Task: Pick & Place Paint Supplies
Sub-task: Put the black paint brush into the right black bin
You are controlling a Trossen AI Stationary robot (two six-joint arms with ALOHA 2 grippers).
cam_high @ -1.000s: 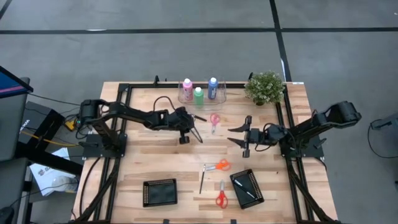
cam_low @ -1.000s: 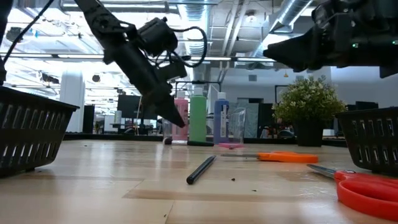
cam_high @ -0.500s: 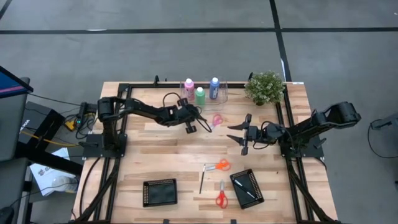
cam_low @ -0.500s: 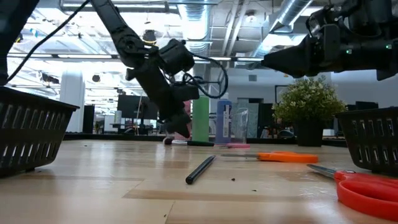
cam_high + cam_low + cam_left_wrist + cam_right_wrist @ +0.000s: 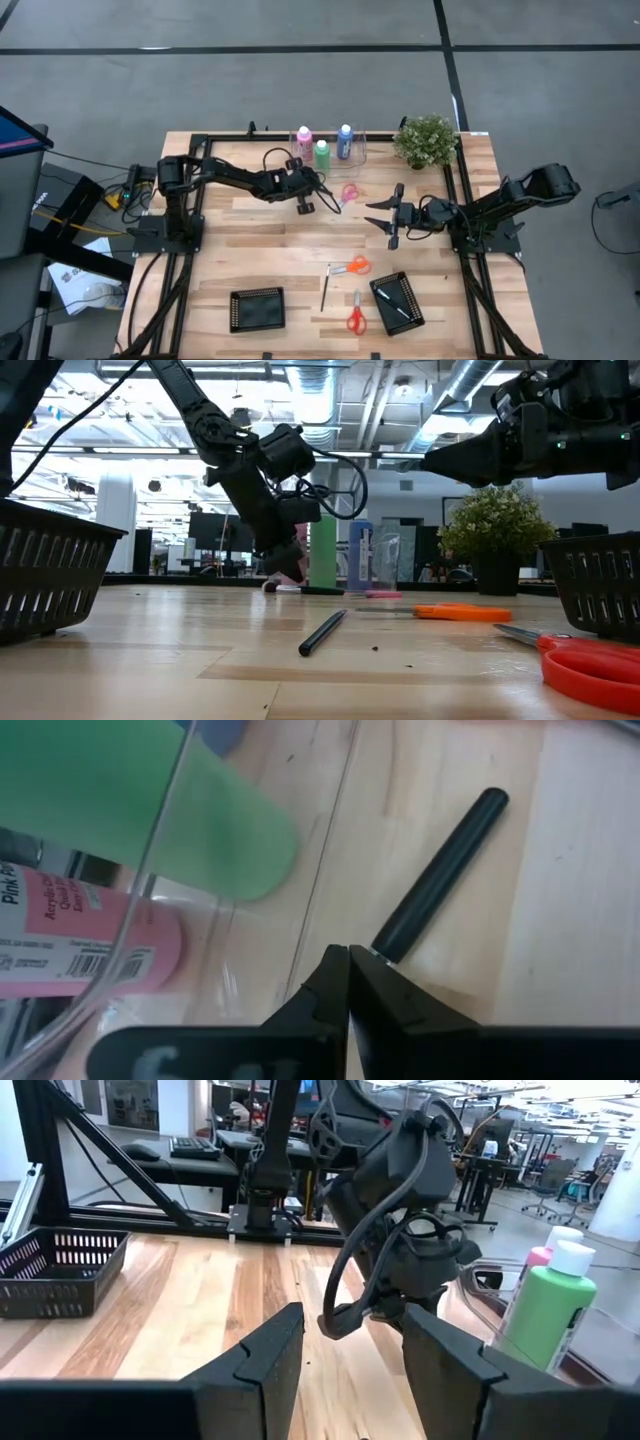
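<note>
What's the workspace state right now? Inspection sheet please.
Surface: wooden table, no spills seen.
Job's things: pink bottle, green bottle, blue bottle upright in clear tray; tray-side brush; loose brush; basket brush.
Clutter: pink scissors, orange scissors, red scissors, plant, left basket, right basket.
Grippers: left gripper shut, tips at tray-side brush's end; right gripper open, above table.
Cables: loop on left arm.
Surroundings: grey floor; no person seen.
</note>
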